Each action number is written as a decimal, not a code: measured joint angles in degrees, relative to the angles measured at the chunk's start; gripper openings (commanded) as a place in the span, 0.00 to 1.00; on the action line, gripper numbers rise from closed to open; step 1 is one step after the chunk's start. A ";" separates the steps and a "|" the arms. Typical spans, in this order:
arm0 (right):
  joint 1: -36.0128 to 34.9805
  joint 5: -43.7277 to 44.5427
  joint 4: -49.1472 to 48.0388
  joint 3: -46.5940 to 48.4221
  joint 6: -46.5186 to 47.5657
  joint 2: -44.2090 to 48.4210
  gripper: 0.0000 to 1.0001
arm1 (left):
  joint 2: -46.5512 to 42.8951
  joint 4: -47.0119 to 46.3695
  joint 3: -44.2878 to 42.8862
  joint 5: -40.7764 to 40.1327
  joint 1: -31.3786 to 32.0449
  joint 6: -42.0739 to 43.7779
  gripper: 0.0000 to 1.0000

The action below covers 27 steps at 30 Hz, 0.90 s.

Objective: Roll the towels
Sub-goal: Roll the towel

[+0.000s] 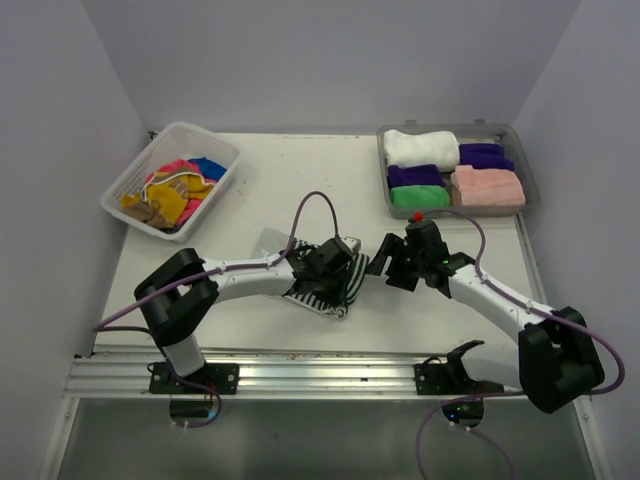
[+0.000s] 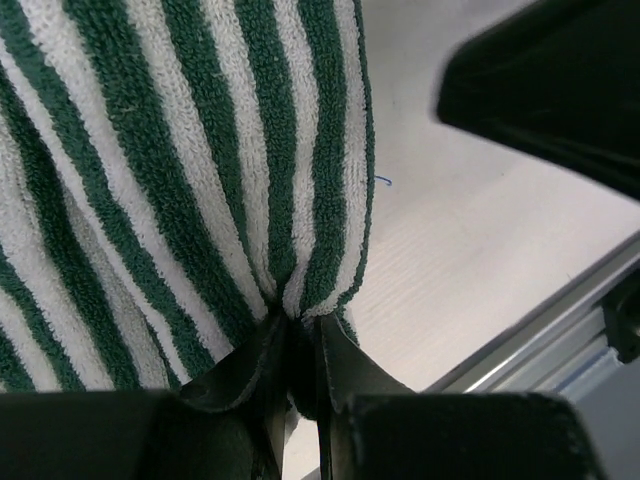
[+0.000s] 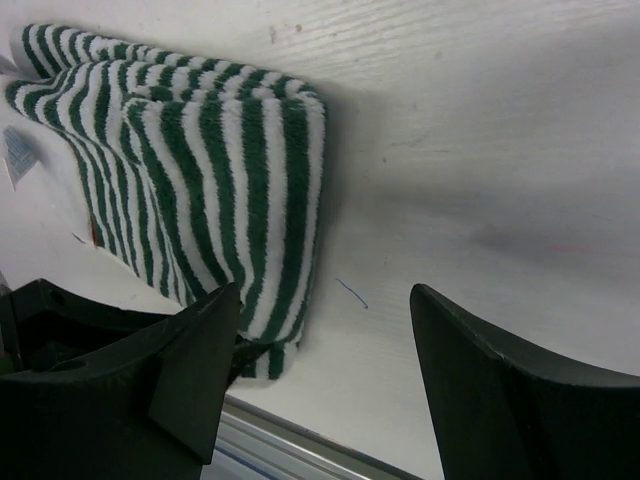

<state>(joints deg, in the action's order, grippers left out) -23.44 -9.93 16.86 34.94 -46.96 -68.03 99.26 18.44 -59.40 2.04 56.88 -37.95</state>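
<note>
Overhead view of a white bench (image 1: 290, 180) with two robot arms reaching in from its near edge.

At far left, a white lattice basket (image 1: 128, 178) holds a heap of loose towels (image 1: 178, 188) in yellow, pink and blue. They are unrolled and appear to be the stock waiting its turn.

Right of the basket, at the middle of the bench, lies the striped towel (image 1: 322, 292), dark green and white. It is bunched into soft folds rather than a tight roll. The left claw (image 1: 335, 260) sits directly over it. Its wrist camera shows the jaws narrowed onto a pinch of the cloth's edge, with the stripes fanning away from the bite. This grip probably serves to turn that edge over and start the roll. Whether the edge is off the bench cannot be told.

Just right of the towel is the right claw (image 1: 400, 262), spread wide and holding nothing. Its wrist camera shows the towel's folded end close ahead, beside the nearer finger. It seems placed to steady or catch the free side while the other arm works.

At far right, a shallow grey tray (image 1: 532, 190) holds the rolled towels (image 1: 420, 148), white, purple, green and pink. They are packed touching side by side, apparently the finished ones.
</note>
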 measured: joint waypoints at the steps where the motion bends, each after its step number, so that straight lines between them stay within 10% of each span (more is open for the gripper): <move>1: -1.07 0.22 -0.63 0.59 -0.59 -1.31 0.72 | -0.28 -1.07 0.68 0.98 -0.09 -0.11 0.15; 13: -7.39 2.80 -6.12 5.90 -4.70 -16.35 0.54 | -3.43 -6.88 5.53 8.39 -2.40 -0.48 0.15; 20: -9.09 2.95 -8.74 7.85 -6.91 -20.59 0.07 | -4.68 -8.50 7.02 10.62 -3.61 -0.33 0.16; 27: -9.33 4.76 -6.97 9.64 -7.72 -20.81 0.00 | -7.52 -8.94 8.00 11.50 -4.42 2.25 0.39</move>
<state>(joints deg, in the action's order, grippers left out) -32.77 -5.17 9.89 44.58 -54.68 -88.84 91.74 9.50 -51.40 13.54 52.47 -35.70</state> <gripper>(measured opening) 0.048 0.319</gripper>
